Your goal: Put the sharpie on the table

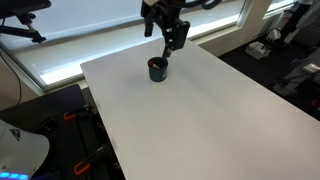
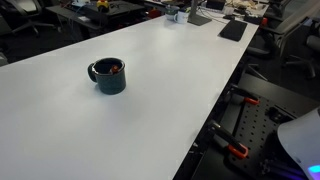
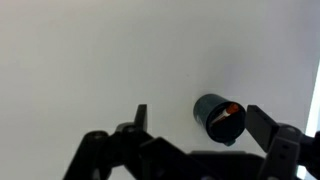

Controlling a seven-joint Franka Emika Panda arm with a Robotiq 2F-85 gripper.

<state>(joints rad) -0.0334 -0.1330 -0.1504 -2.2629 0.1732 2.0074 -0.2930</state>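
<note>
A squat dark cup [image 1: 158,69] stands on the white table [image 1: 200,110], also seen in an exterior view [image 2: 108,75] and in the wrist view [image 3: 219,119]. The sharpie [image 3: 225,115] leans inside the cup, light with a reddish tip at the rim; a reddish bit shows in an exterior view [image 2: 114,67]. My gripper [image 1: 170,46] hangs above and a little behind the cup. In the wrist view its two fingers [image 3: 200,118] are spread apart and empty, with the cup seen between them far below.
A window ledge runs behind the table [image 1: 90,40]. Black chairs and equipment stand to the sides [image 1: 290,60]. Desk clutter lies at the far end of the table [image 2: 232,28]. Robot base parts with orange clamps sit beside the table edge [image 2: 240,140].
</note>
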